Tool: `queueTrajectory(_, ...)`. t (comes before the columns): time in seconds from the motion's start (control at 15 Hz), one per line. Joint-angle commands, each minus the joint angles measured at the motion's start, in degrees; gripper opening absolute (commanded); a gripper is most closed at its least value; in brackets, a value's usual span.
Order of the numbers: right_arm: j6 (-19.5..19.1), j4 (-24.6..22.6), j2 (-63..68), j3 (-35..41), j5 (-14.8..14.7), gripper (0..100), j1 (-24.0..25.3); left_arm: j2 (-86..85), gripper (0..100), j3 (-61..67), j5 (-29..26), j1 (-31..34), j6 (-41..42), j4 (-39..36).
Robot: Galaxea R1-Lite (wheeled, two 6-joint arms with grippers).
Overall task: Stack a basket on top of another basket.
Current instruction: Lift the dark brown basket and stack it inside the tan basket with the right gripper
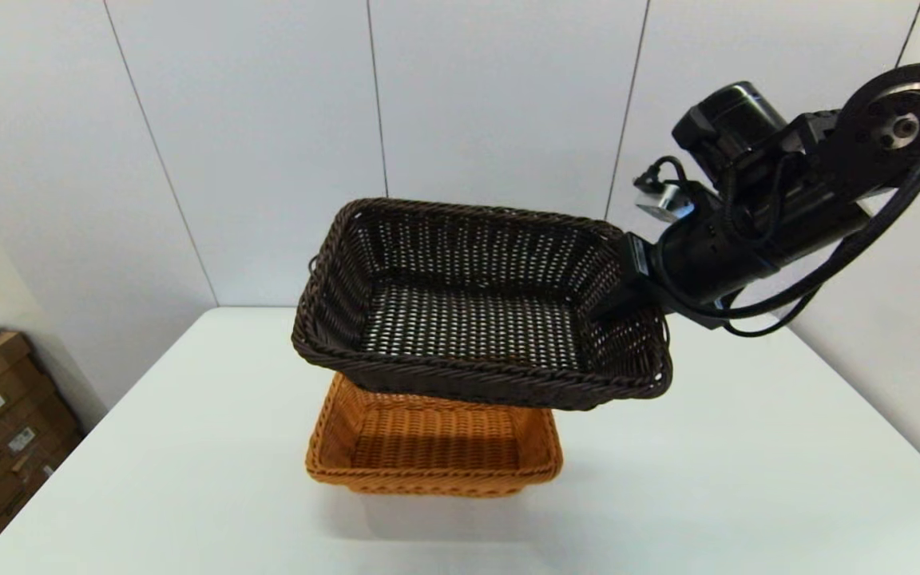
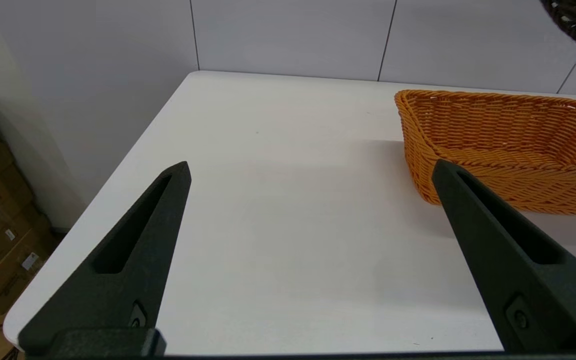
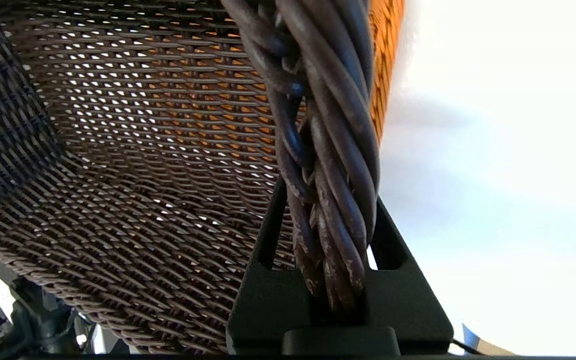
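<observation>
Head view: right gripper (image 1: 628, 297) clamps dark basket (image 1: 460, 319) rim, aloft over orange-tan basket (image 1: 428, 447); both hold nothing.

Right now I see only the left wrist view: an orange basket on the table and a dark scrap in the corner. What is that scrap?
Observer: It is the dark brown basket, held in the air above the orange-tan basket.
Operator: What holds it?
Observer: The right gripper, shut on its rolled rim at the right end.
Operator: Is it level?
Observer: No, the head view shows it tilted and not yet resting on the orange-tan basket.
</observation>
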Motion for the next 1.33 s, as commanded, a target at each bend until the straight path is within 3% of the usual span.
queueTrajectory(0.07, -0.28, 0.2, 5.14, -0.67, -0.89, 0, 1.67, 0.07, 100, 0.0, 0.05, 0.0, -0.06, -0.02)
queueTrajectory(0.47, -0.37, -0.33, 12.53, -5.5, -0.98, 0, 6.15, 0.07, 100, 0.0, 0.05, 0.0, -0.06, -0.02)
queueTrajectory(0.73, 0.25, -0.77, 17.8, -9.01, -3.7, 0, 10.2, 0.07, 100, 0.0, 0.05, 0.0, -0.06, -0.02)
queueTrajectory(1.13, 3.59, -5.16, 20.17, -9.1, -3.88, 0, 9.49, 0.07, 100, 0.0, 0.05, 0.0, -0.06, -0.02)
queueTrajectory(1.33, 3.76, -4.9, 19.73, -9.1, -3.88, 0, 8.17, 0.07, 100, 0.0, 0.05, 0.0, -0.06, -0.02)
